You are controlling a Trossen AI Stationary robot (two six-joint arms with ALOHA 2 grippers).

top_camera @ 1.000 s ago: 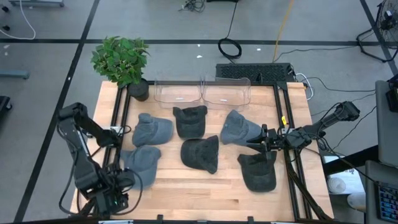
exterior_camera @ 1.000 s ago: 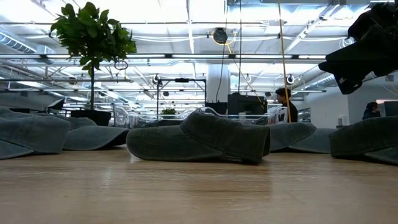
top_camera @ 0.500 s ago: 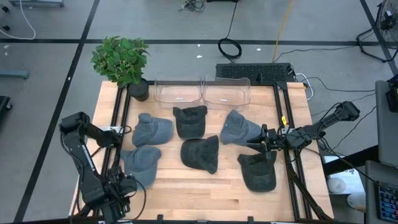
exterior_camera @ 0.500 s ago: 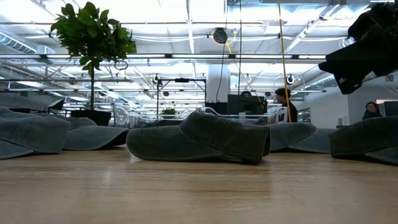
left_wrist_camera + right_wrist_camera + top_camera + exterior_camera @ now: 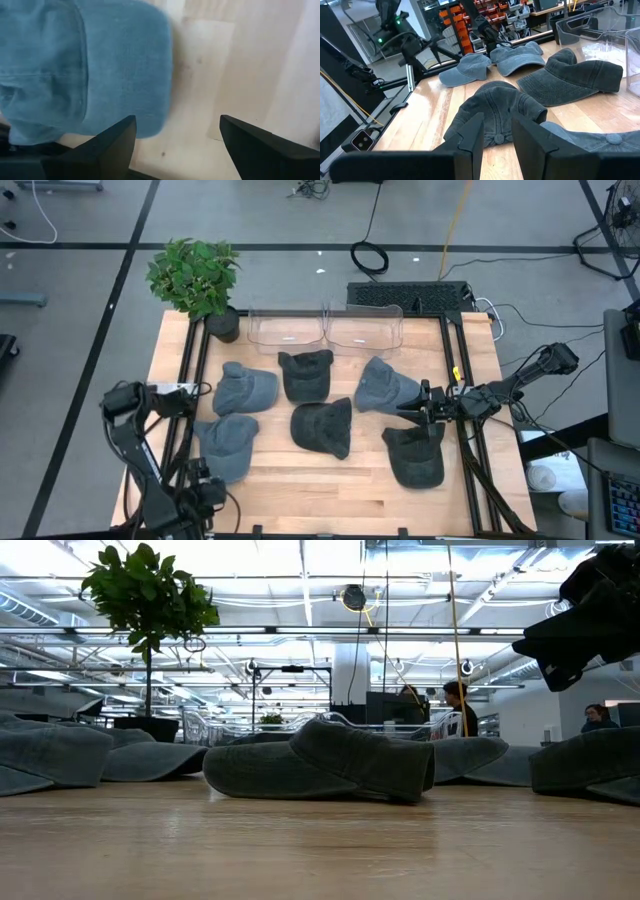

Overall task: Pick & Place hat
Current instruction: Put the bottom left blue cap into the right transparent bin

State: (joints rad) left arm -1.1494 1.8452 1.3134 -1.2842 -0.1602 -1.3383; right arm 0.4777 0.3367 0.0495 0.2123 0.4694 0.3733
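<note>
Nearest, the left gripper (image 5: 172, 145) hangs low over the counter's (image 5: 330, 485) near-left corner, jaws wide apart and empty, just beside the near-left hat (image 5: 226, 442). Six hats lie across the counter. The right gripper (image 5: 407, 408) hovers mid-right between two hats, jaws narrowly parted, holding nothing. Farthest stand two clear bins (image 5: 325, 330) and a plant (image 5: 192, 275). The hat looks soft, light and floppy; pinching the stiffer brim should hold best.

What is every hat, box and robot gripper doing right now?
Six hats: lying loose on the table, none held.
Two clear bins: upright, empty.
Left gripper: open, over the front-left hat's edge.
Right gripper: partly closed, holding nothing, between two hats.
Plant: upright.
</note>
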